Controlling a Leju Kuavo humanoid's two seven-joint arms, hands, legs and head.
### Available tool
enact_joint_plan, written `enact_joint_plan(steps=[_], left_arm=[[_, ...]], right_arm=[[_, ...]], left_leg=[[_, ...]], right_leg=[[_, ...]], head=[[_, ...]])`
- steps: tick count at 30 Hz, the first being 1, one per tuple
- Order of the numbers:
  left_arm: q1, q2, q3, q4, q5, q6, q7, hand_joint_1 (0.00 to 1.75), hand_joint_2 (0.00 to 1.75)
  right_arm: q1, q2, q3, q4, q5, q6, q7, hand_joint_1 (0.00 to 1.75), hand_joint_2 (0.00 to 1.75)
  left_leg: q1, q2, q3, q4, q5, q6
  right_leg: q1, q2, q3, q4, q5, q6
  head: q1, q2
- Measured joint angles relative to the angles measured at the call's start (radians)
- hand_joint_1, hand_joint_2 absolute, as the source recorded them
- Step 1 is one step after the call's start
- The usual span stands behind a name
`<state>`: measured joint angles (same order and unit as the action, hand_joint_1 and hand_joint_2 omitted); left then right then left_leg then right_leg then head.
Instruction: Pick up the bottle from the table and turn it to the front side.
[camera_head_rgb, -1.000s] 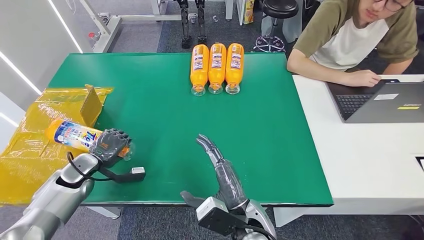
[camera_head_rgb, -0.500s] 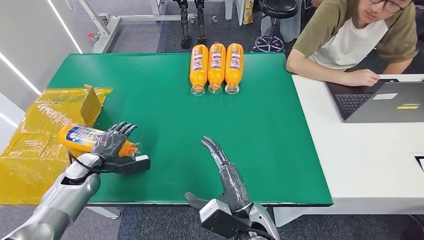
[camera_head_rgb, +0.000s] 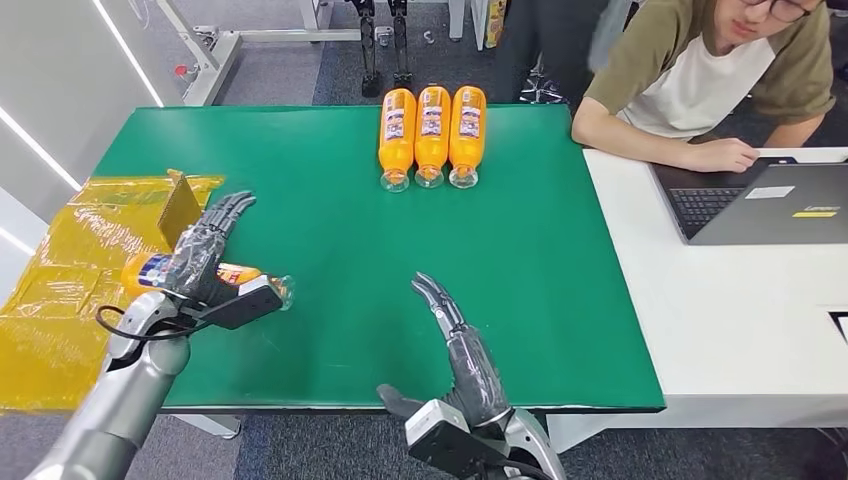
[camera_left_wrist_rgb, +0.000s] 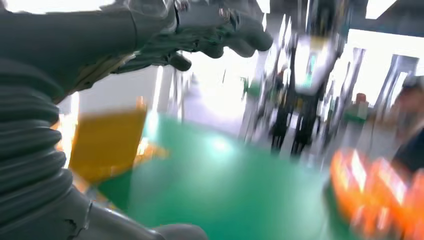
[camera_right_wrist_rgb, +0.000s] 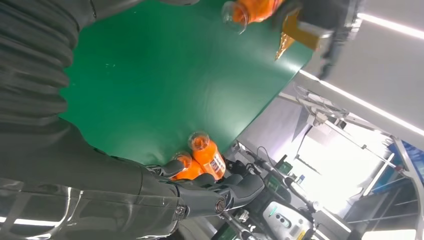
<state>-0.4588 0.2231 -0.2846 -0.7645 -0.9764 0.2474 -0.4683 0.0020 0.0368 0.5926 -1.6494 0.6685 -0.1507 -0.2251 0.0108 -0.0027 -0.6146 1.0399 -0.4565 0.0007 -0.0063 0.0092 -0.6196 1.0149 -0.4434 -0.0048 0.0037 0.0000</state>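
An orange bottle (camera_head_rgb: 238, 274) with a blue-and-white label lies on its side at the left edge of the green table (camera_head_rgb: 330, 250), cap end pointing right. It also appears in the right wrist view as the orange bottle (camera_right_wrist_rgb: 246, 9). My left hand (camera_head_rgb: 203, 252) hovers over its middle with the fingers stretched out straight, not wrapped around it. In the left wrist view the left hand (camera_left_wrist_rgb: 200, 27) holds nothing. My right hand (camera_head_rgb: 456, 338) is open near the table's front edge, fingers extended, with nothing in it.
Three orange bottles (camera_head_rgb: 433, 135) lie side by side at the far middle of the table. A yellow plastic bag (camera_head_rgb: 60, 290) with a cardboard flap (camera_head_rgb: 181, 208) is at the left. A person sits at a laptop (camera_head_rgb: 770, 203) on the white table to the right.
My left hand has uncurled its fingers from the bottle, which now lies lower and further right on the table edge. My right hand has drifted slightly to the right.
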Motion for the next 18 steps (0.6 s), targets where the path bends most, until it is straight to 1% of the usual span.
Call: enact_joint_plan(steps=[3, 5, 7, 9, 12, 15, 16, 18], left_arm=[[0.056, 0.005, 0.037, -0.173, 0.037, 0.041, 0.019, 0.0, 1.75], [0.094, 0.005, 0.064, -0.286, 0.074, 0.065, 0.008, 0.0, 1.75], [0.134, 0.0, 0.088, -0.392, 0.149, 0.091, -0.033, 0.0, 1.75], [0.178, -0.017, 0.106, -0.489, 0.262, 0.108, -0.091, 0.0, 1.75], [0.248, -0.07, 0.114, -0.611, 0.436, 0.123, -0.162, 0.0, 1.75], [0.32, -0.15, 0.103, -0.699, 0.567, 0.146, -0.201, 0.0, 1.75], [0.341, -0.175, 0.092, -0.722, 0.578, 0.164, -0.21, 0.0, 1.75], [0.377, -0.216, 0.053, -0.755, 0.541, 0.206, -0.216, 0.0, 1.75]], right_arm=[[0.008, -0.001, -0.005, -0.004, -0.001, -0.009, 0.005, 0.0, 1.75], [0.014, -0.002, -0.009, -0.006, -0.001, -0.015, 0.006, 0.0, 1.75], [0.019, -0.002, -0.011, -0.006, -0.004, -0.019, 0.007, 0.0, 1.75], [0.023, -0.002, -0.012, -0.005, -0.013, -0.022, 0.007, 0.0, 1.75], [0.025, -0.002, -0.012, -0.001, -0.033, -0.034, -0.002, 0.0, 1.75], [0.025, -0.002, -0.012, 0.01, -0.058, -0.067, -0.018, 0.0, 1.75], [0.025, -0.002, -0.012, 0.013, -0.066, -0.082, -0.022, 0.0, 1.75], [0.025, -0.002, -0.012, 0.017, -0.082, -0.112, -0.029, 0.0, 1.75]], left_leg=[[0.0, 0.0, 0.0, 0.0, 0.0, 0.0], [0.0, 0.0, 0.0, 0.0, 0.0, 0.0], [0.0, 0.0, 0.0, 0.0, -0.001, 0.0], [0.0, 0.0, 0.0, 0.0, -0.001, 0.0], [0.0, 0.0, 0.0, 0.0, -0.002, 0.001], [-0.001, 0.0, 0.0, 0.0, -0.003, 0.002], [-0.001, 0.0, 0.0, 0.0, -0.003, 0.002], [-0.001, 0.0, 0.0, 0.0, -0.003, 0.002]], right_leg=[[0.0, 0.0, 0.0, 0.0, 0.0, 0.0], [0.0, 0.0, 0.0, 0.0, 0.0, 0.0], [0.0, 0.0, 0.0, 0.0, -0.001, 0.0], [0.0, 0.0, 0.0, 0.0, -0.001, 0.0], [0.0, 0.0, 0.0, -0.001, -0.001, 0.0], [0.0, 0.0, 0.001, -0.001, -0.001, 0.001], [0.0, -0.001, 0.001, -0.002, -0.001, 0.001], [0.0, -0.001, 0.001, -0.002, -0.002, 0.001]], head=[[0.0, 0.0], [0.0, 0.0], [0.0, 0.0], [0.0, 0.0], [0.0, 0.0], [0.0, 0.0], [0.0, 0.0], [0.0, 0.0]])
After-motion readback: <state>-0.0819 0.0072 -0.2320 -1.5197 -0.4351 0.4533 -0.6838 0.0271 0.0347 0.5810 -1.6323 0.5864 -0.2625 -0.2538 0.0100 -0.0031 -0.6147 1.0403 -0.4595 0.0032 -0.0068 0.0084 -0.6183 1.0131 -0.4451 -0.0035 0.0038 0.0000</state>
